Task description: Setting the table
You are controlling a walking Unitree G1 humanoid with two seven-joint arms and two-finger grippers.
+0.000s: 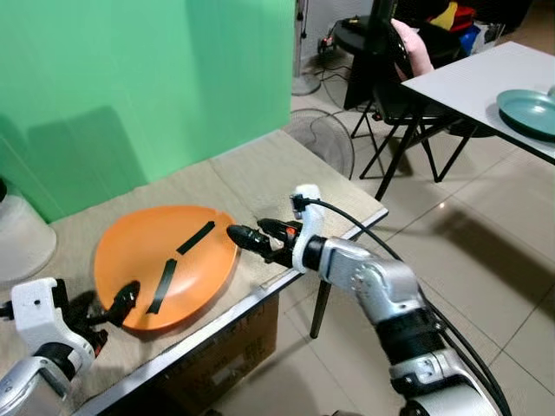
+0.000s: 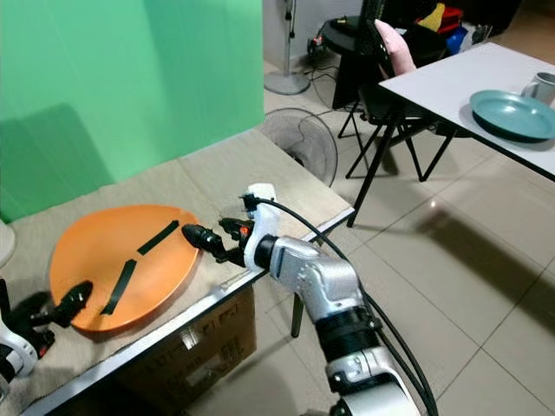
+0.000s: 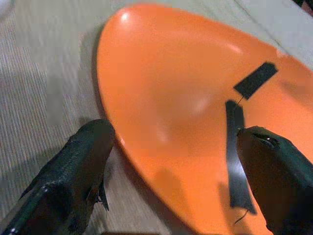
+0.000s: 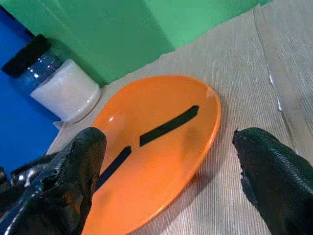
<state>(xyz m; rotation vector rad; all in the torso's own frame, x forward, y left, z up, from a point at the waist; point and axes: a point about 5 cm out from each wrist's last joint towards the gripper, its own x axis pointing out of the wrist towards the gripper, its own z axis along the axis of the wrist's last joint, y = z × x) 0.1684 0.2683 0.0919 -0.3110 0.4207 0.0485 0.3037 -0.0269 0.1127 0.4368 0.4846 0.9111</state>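
Note:
An orange plate (image 1: pixel 165 260) with two black tape strips lies on the beige table (image 1: pixel 260 173) before a green screen. My left gripper (image 1: pixel 104 305) is open at the plate's near-left rim. In the left wrist view, one finger (image 3: pixel 83 161) hovers outside the rim above the cloth and the other (image 3: pixel 274 171) hangs over the plate's inside. My right gripper (image 1: pixel 247 236) is open at the plate's right edge, its fingertips just short of the rim. In the right wrist view the plate (image 4: pixel 161 161) lies ahead between the fingers (image 4: pixel 73 176).
A jar of white contents (image 4: pixel 63 90) stands at the table's back left. The table's metal front edge (image 1: pixel 225 316) runs close to the plate, with a cardboard box (image 1: pixel 225 364) below. Beyond it stand a floor fan (image 1: pixel 321 139), a black chair (image 1: pixel 390 78) and a white table with a teal plate (image 1: pixel 529 113).

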